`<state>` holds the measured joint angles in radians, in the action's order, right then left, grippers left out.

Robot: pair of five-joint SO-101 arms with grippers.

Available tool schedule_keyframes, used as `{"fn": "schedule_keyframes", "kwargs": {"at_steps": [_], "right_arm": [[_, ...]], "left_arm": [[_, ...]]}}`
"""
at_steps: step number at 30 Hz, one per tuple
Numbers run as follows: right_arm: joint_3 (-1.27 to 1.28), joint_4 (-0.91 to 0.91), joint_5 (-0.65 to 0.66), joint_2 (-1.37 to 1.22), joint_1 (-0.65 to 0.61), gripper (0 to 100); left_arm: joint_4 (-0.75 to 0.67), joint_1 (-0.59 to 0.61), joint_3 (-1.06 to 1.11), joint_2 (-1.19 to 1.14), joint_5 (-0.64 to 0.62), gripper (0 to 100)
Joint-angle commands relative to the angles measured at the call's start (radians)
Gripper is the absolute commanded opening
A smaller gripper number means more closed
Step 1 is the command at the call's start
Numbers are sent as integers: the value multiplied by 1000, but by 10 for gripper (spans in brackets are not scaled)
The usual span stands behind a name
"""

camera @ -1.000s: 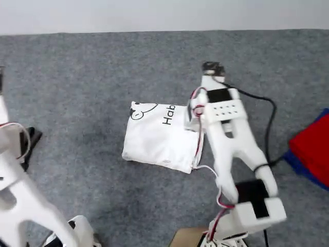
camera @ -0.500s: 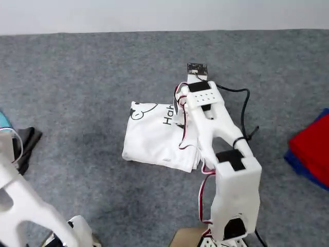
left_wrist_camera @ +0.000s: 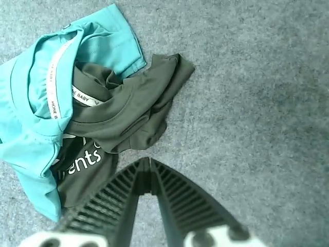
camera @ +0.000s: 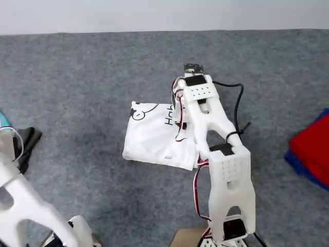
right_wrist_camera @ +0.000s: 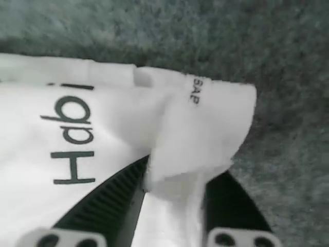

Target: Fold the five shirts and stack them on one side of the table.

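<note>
A folded white shirt [camera: 154, 139] with black lettering lies mid-table. My right gripper [right_wrist_camera: 175, 180] is closing on a bunched fold of the white shirt [right_wrist_camera: 103, 118] at its right edge, close to the label. The right arm [camera: 205, 118] stretches over that edge from the near side. My left gripper [left_wrist_camera: 149, 164] is shut with nothing in it, hanging above bare carpet just beside a crumpled teal shirt [left_wrist_camera: 31, 77] and a dark grey shirt [left_wrist_camera: 128, 113] that lies partly on it. The dark shirt [camera: 28, 141] is at the table's left edge.
A red shirt [camera: 313, 146] lies on a blue one [camera: 292, 160] at the right edge. The left arm [camera: 20, 200] fills the near left corner. A brown cardboard piece [camera: 187, 237] sits by the right arm's base. Grey carpet covers the table.
The right arm has swung left over the white shirt's right edge and its gripper is closing on the cloth there. The left arm has shifted slightly.
</note>
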<state>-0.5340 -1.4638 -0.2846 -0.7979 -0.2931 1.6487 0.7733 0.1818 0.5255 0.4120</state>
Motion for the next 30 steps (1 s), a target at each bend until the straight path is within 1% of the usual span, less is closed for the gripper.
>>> {"fn": "schedule_keyframes", "kwargs": {"at_steps": [1,5,9,12,14,17,23,26,30], "right_arm": [[-98,-76,89,-61,-10,7],[-163,-151,112,-62,-4,11],[-252,-236,129,-62,41,10],[-371,-331,247,-62,101,10],[-427,-334,325,-56,157,9],[-496,-331,500,-27,234,9],[-563,-318,859,-39,298,9],[-563,-248,1033,-76,325,9],[-565,-105,1286,-110,340,9]], "left_arm": [[-23,-2,-2,26,0,6],[-20,-2,-2,26,0,6],[-18,-2,-2,26,0,6],[-18,-2,-5,28,0,6],[-18,-2,-8,34,0,6],[-17,0,-8,34,0,6],[-17,0,-8,35,0,6],[-17,0,-8,35,0,6],[-14,0,-8,35,0,6]]}}
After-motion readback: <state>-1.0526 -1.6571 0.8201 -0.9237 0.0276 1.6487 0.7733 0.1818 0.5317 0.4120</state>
